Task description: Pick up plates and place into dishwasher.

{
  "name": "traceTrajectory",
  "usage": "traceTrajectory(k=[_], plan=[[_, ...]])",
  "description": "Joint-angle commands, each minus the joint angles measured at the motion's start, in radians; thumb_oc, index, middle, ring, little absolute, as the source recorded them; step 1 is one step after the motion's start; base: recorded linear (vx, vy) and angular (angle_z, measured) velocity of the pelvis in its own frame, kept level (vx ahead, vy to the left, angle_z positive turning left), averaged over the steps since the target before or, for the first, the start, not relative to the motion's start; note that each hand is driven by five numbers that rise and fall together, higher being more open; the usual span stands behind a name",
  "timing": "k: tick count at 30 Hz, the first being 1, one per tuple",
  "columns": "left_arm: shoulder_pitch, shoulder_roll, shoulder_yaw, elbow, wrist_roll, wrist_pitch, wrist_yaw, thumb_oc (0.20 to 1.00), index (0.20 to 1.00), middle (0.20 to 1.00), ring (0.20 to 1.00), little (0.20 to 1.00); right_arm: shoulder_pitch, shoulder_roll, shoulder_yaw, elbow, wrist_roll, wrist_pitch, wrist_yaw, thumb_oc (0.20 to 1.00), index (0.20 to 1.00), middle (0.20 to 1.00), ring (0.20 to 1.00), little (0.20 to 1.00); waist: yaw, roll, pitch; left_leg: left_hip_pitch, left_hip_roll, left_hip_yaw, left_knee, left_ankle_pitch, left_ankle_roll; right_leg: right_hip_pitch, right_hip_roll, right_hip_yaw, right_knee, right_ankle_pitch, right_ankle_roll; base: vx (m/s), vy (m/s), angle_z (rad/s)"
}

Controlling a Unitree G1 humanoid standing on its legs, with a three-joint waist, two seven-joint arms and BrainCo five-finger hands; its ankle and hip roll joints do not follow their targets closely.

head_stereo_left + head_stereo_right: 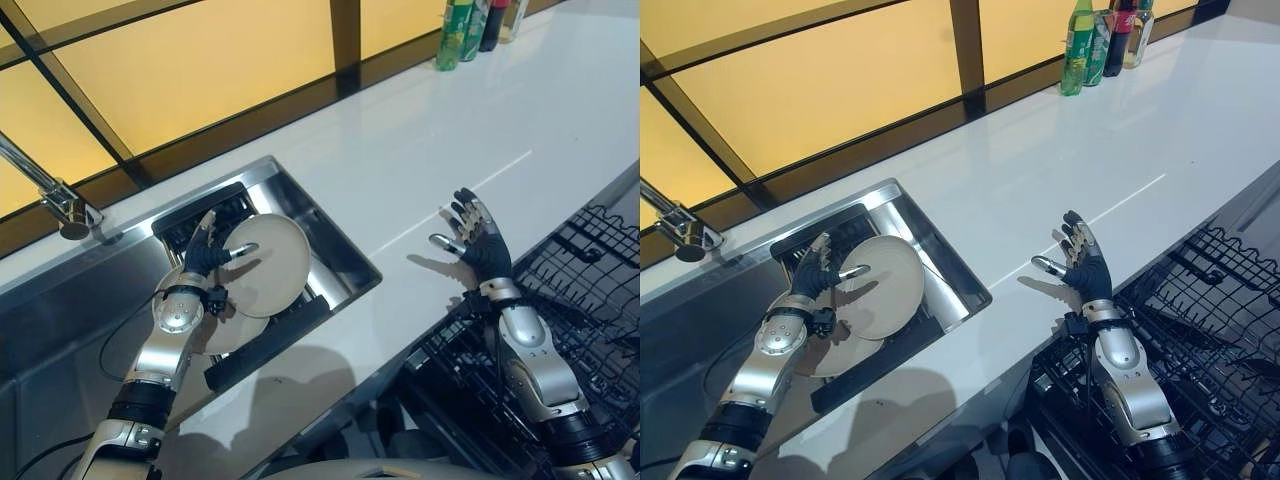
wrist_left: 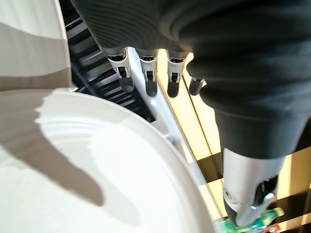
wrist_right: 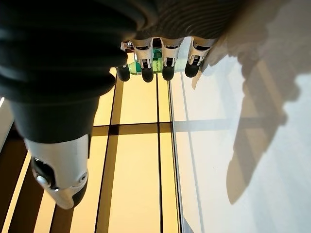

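White plates (image 1: 268, 262) stand in the black rack (image 1: 262, 345) inside the steel sink (image 1: 345, 250). The left hand (image 1: 205, 255) moves above the upper plate, fingers (image 2: 148, 73) straight, its thumb across the plate's face. The right hand (image 1: 1085, 268) hovers spread over the worktop (image 1: 1040, 180), beside the dishwasher rack (image 1: 1200, 330). Head views add bottles (image 1: 1100, 40).

Two white plates (image 1: 268, 262) lean tilted, overlapping, in the sink rack (image 1: 262, 350)
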Motion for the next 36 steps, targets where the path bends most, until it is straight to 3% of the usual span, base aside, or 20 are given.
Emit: traceTrajectory(k=[1, 11, 19, 22, 27, 36], plan=[[0.007, 0.04, 0.053, -0.03, -0.008, -0.064, 0.032, 1.0, 1.0, 1.0, 1.0, 1.0, 0.07, 0.028, -0.002, -0.087, -0.02, -0.016, 0.015, 1.0, 1.0, 1.0, 1.0, 1.0, 0.008, -0.057, -0.075, -0.036, -0.047, -0.019, 0.06, -0.075, 0.031, -0.004, -0.128, 0.007, 0.07, -0.062, 0.111, 0.05, -0.027, 0.0], [0.054, 0.048, 0.084, -0.072, 0.077, -0.091, 0.123, 1.0, 1.0, 1.0, 1.0, 1.0, 0.116, 0.027, -0.023, -0.093, -0.01, -0.018, 0.038, 1.0, 1.0, 1.0, 1.0, 1.0, 0.011, -0.065, -0.084, -0.025, -0.038, -0.022, 0.059, -0.07, 0.024, 0.011, -0.126, 0.005, 0.064, -0.063, 0.11, 0.05, -0.015, 0.0], [0.07, 0.055, 0.061, -0.056, 0.115, 0.029, 0.027, 1.0, 1.0, 1.0, 1.0, 1.0, 0.127, 0.005, -0.043, -0.104, -0.001, 0.013, 0.058, 1.0, 1.0, 1.0, 1.0, 1.0, 0.004, -0.057, -0.079, -0.022, -0.033, -0.023, 0.071, -0.061, 0.02, 0.013, -0.124, 0.012, 0.075, -0.062, 0.11, 0.06, 0.007, -0.01], [0.052, 0.065, 0.001, 0.005, 0.108, 0.126, -0.052, 1.0, 1.0, 1.0, 1.0, 1.0, 0.111, -0.03, -0.045, -0.103, 0.021, 0.036, 0.058, 1.0, 1.0, 1.0, 1.0, 1.0, -0.008, -0.05, -0.066, -0.027, -0.03, -0.02, 0.082, -0.051, 0.019, 0.008, -0.119, 0.024, 0.082, -0.056, 0.112, 0.05, 0.016, -0.03], [0.015, 0.063, -0.077, 0.113, 0.091, 0.192, -0.157, 1.0, 1.0, 1.0, 1.0, 1.0, 0.096, -0.064, -0.045, -0.096, 0.037, 0.052, 0.07, 1.0, 1.0, 1.0, 1.0, 1.0, -0.025, -0.045, -0.05, -0.029, -0.03, -0.016, 0.098, -0.044, 0.02, 0.004, -0.117, 0.037, 0.09, -0.049, 0.116, 0.06, 0.002, -0.02], [-0.013, 0.035, -0.144, 0.299, 0.055, 0.212, -0.187, 1.0, 1.0, 1.0, 1.0, 1.0, 0.109, -0.101, -0.061, -0.068, 0.029, 0.051, 0.123, 1.0, 1.0, 1.0, 1.0, 1.0, -0.061, -0.04, -0.041, -0.024, -0.032, 0.001, 0.125, -0.038, 0.016, 0.013, -0.122, 0.051, 0.096, -0.039, 0.118, 0.07, 0.017, -0.08]])
